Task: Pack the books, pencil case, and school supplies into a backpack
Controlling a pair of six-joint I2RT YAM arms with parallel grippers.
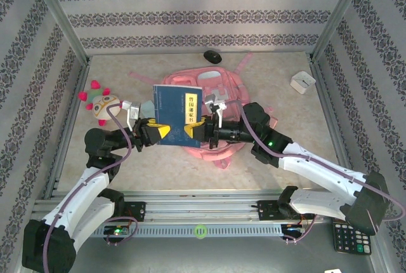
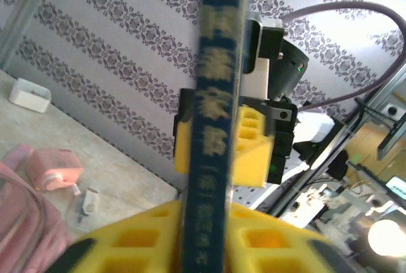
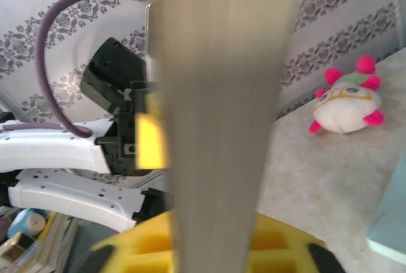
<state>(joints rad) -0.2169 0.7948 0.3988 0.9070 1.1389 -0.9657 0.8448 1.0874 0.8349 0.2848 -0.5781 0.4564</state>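
Observation:
The dark blue book (image 1: 177,111) stands upright over the pink backpack (image 1: 228,82), held from both sides. My left gripper (image 1: 162,134) has its yellow pads flush against the spine (image 2: 219,95) low down, shut on it. From the opposite side my right gripper (image 1: 193,132) is shut on the page edge (image 3: 219,95). On the table past the backpack's corner (image 2: 19,222) lie a pink block (image 2: 57,166) and a small silver-white item (image 2: 89,202). A pale blue pencil case corner (image 3: 390,222) shows at the right wrist view's lower right.
A white square box (image 1: 302,81) sits at the back right, a plush toy (image 1: 101,103) at the left, and a black oval object (image 1: 212,56) by the back wall. A black calculator (image 1: 351,238) lies off the table's near right corner. Patterned walls enclose the table.

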